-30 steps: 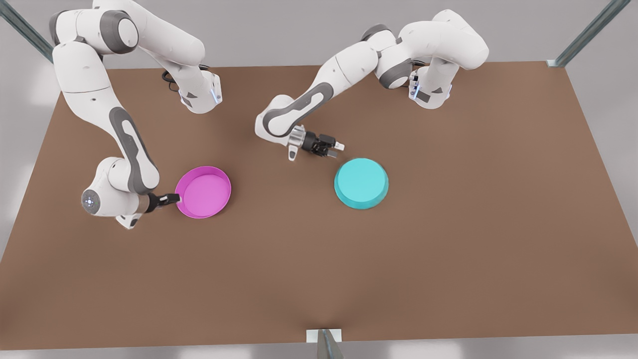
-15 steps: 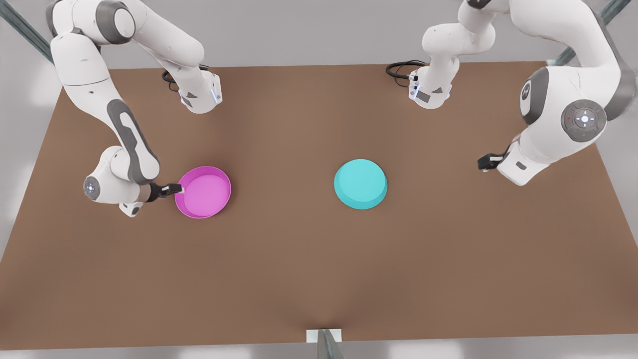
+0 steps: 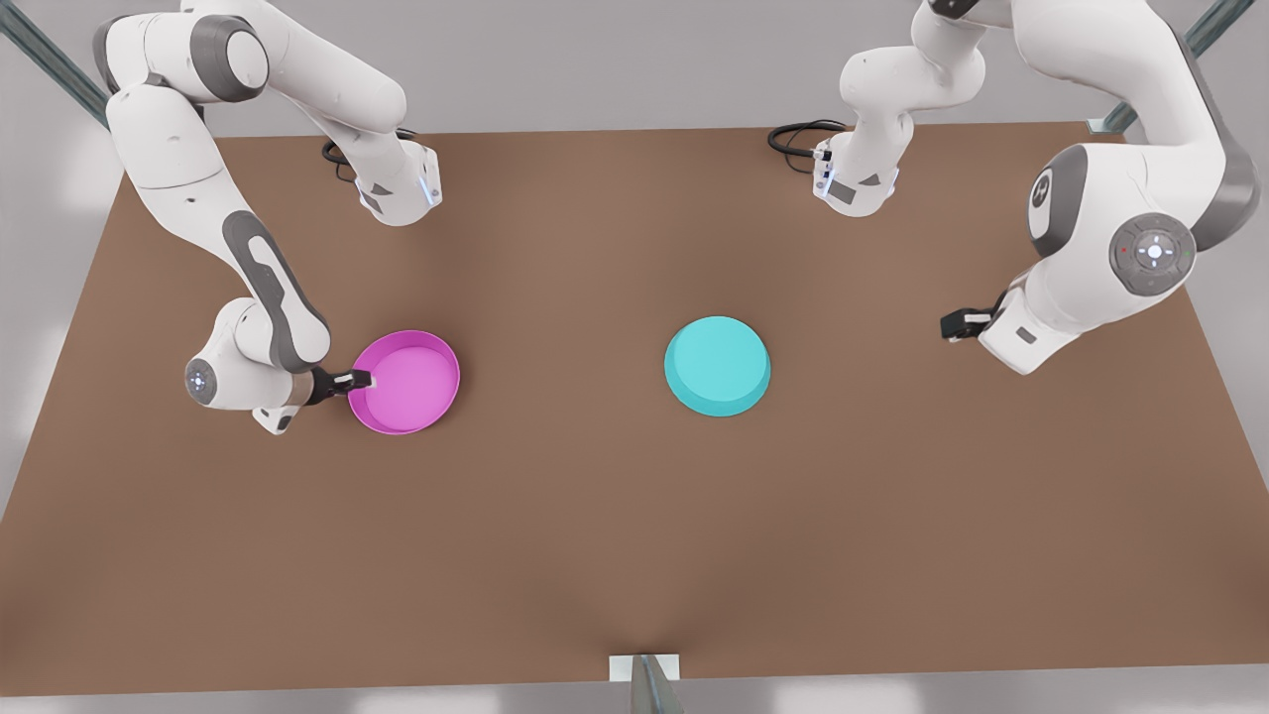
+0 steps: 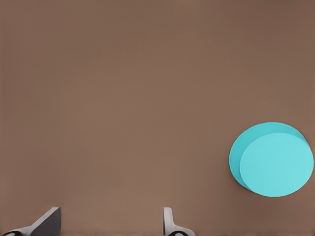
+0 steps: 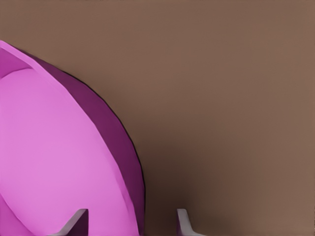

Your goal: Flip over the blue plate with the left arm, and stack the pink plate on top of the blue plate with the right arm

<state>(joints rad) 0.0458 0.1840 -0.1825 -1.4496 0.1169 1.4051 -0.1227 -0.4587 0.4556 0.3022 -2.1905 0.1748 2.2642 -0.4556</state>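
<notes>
The blue plate (image 3: 717, 364) sits upside down mid-table (image 3: 634, 555), flat underside up. The left gripper (image 3: 954, 325) hangs well off to the front view's right, fingers (image 4: 47, 222) spread wide with nothing between them. Over on the front view's left, the pink plate (image 3: 404, 382) rests upright, and the right gripper (image 3: 359, 379) is at its rim, fingers (image 5: 183, 221) apart and straddling the wall, not closed on it.

No text, label, brand, number or sign can be read on anything in these views.
</notes>
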